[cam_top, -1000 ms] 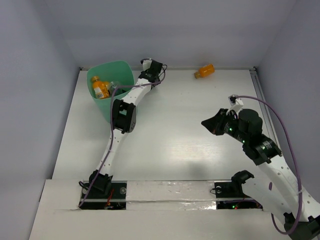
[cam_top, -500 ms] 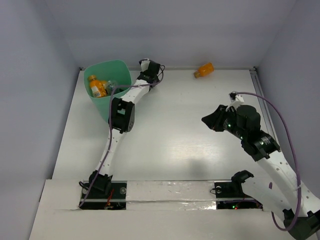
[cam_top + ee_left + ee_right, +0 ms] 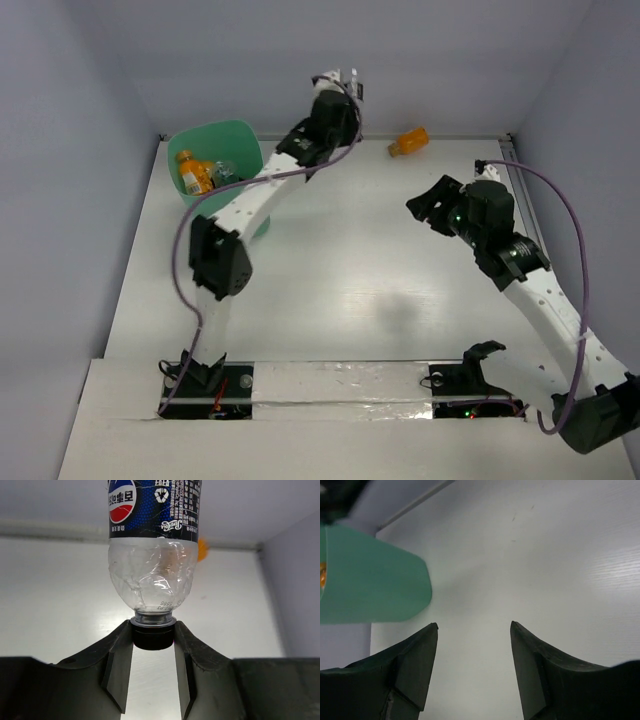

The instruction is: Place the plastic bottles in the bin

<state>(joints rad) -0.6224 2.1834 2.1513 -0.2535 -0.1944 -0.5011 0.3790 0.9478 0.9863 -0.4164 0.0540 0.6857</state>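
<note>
We clamp the Pepsi bottle (image 3: 152, 575) cap-first in our left gripper (image 3: 153, 625), base pointing ahead; right gripper (image 3: 473, 625) gapes empty over white tabletop (image 3: 560, 555).

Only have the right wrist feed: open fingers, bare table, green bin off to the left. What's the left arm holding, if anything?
Observer: The left gripper is shut on the dark cap of a clear bottle with a Pepsi label.
Operator: Is it over the bin?
Observer: No. In the top view it is held high near the back wall, to the right of the bin.
Operator: Anything left for my arm?
Observer: One orange bottle lies at the table's far edge, beyond the right gripper.
</note>
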